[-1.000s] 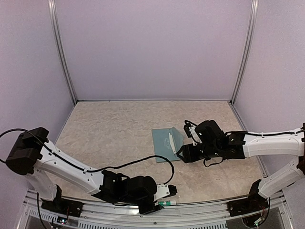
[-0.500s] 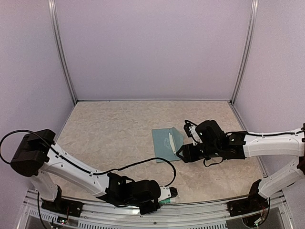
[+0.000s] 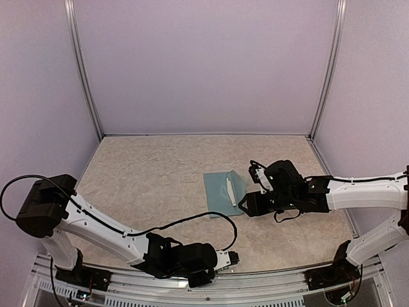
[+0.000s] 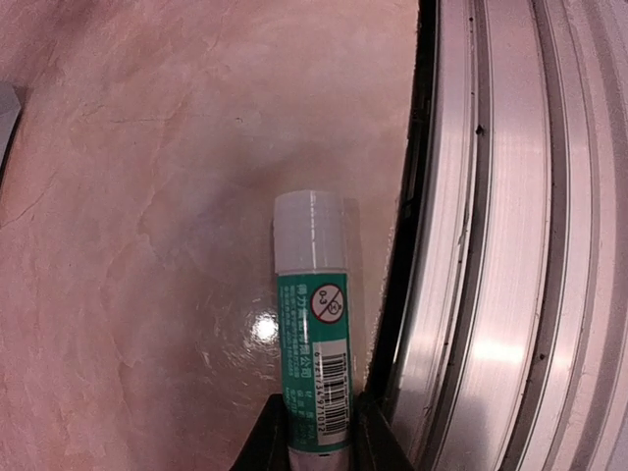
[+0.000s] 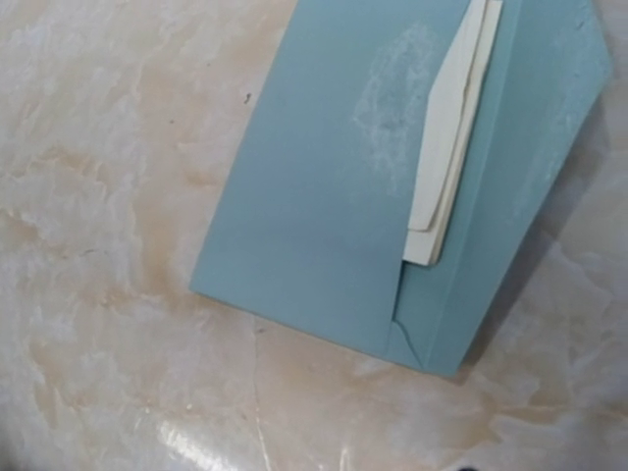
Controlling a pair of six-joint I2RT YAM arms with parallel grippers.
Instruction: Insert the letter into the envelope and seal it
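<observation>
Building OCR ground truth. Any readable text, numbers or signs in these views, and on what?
"0-3" inside a red crossed-out circle: on the green label of the glue stick.
Barcode digits and white print on that label: too small to read.
On the envelope and the letter: no writing visible.

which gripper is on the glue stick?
The left gripper: its fingers flank the green-labelled glue stick by the near rail. The right gripper sits at the envelope, away from it.
</observation>
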